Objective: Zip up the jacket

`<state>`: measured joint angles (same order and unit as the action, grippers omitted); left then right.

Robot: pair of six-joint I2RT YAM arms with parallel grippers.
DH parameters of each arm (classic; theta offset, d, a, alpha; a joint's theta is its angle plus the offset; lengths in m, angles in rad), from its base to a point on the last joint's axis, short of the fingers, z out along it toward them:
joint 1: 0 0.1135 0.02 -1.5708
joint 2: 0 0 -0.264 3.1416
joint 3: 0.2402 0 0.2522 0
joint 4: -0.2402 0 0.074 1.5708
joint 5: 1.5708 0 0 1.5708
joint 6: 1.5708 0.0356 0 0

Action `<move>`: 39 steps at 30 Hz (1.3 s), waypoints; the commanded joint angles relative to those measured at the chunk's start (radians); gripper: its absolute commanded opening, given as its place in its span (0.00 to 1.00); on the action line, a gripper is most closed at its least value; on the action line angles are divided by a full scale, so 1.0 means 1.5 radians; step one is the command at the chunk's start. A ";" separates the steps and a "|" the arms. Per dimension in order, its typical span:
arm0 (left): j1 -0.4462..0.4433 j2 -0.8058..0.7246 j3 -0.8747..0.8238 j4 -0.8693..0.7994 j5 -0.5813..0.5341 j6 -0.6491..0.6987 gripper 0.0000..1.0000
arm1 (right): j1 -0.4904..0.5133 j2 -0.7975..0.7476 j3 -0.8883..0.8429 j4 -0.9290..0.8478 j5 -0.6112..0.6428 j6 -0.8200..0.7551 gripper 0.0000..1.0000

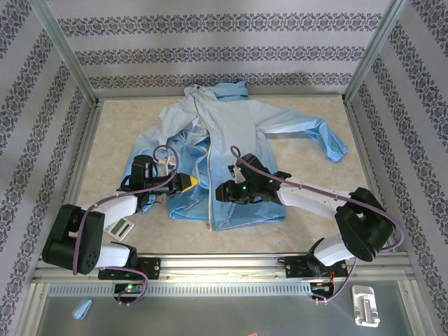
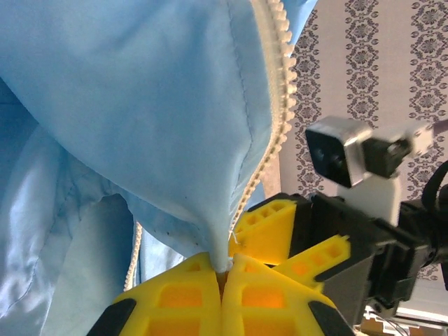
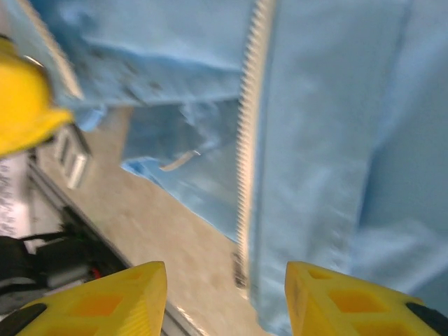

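The jacket (image 1: 238, 133) is lying spread on the table (image 1: 119, 133), its hood pointing toward the far wall, its hem lying nearest the arms and its sleeves reaching out to either side. Its pale zipper (image 1: 209, 182) is running down the middle toward the hem. The left gripper (image 1: 190, 183) is sitting just left of that line with its fingers pressed together, and in the left wrist view they are pinching a fold of the light-blue fabric (image 2: 140, 105) beside the zipper teeth (image 2: 280, 91), pulling it into a taut peak. The right gripper (image 1: 220, 192) is hovering just right of the zipper, close to the left one. Its yellow fingers (image 3: 133, 290) are standing spread apart over the lower zipper (image 3: 246, 161) and gripping nothing.
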<state>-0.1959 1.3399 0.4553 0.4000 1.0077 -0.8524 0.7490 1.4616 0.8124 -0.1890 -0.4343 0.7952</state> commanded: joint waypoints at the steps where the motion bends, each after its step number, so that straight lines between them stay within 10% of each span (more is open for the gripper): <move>1: 0.007 -0.009 0.007 -0.020 -0.009 0.026 0.00 | 0.001 -0.003 -0.025 -0.046 0.059 -0.010 0.52; 10: 0.007 -0.015 -0.005 -0.010 -0.014 0.015 0.00 | 0.004 0.123 0.030 0.037 -0.011 0.007 0.53; 19: 0.007 -0.031 -0.014 -0.022 -0.021 0.022 0.00 | -0.009 0.121 0.071 0.023 -0.016 -0.026 0.00; 35: 0.007 -0.025 -0.034 -0.033 -0.039 0.033 0.00 | -0.164 0.160 0.169 -0.063 -0.066 -0.165 0.00; 39: 0.007 -0.022 -0.043 -0.030 -0.043 0.032 0.00 | -0.158 0.162 0.172 -0.059 -0.062 -0.154 0.23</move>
<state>-0.1959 1.3109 0.4068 0.3641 0.9554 -0.8299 0.5064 1.7046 1.0527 -0.2623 -0.5121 0.5858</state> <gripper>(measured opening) 0.051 0.203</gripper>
